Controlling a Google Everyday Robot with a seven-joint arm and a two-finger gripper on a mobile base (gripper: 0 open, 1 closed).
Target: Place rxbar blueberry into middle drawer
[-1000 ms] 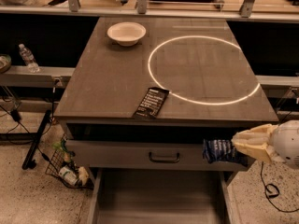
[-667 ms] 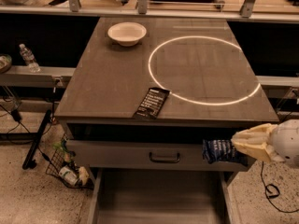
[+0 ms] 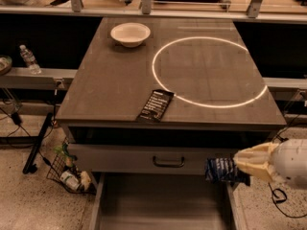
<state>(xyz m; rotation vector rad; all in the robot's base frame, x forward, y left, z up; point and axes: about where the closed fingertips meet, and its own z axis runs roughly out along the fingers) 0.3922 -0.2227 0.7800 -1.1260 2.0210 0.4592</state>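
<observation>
My gripper comes in from the right edge, cream-coloured, and is shut on the rxbar blueberry, a dark-blue crinkly wrapped bar with white markings. It holds the bar above the right wall of the middle drawer, an open grey metal tray with a bare floor at the bottom of the view. The bar hangs in front of the right end of the closed drawer front.
A black wrapped bar lies near the front edge of the dark counter. A white bowl stands at the back left. A glowing white ring marks the counter top. The drawer front has a black handle. A water bottle and a wire basket are at the left.
</observation>
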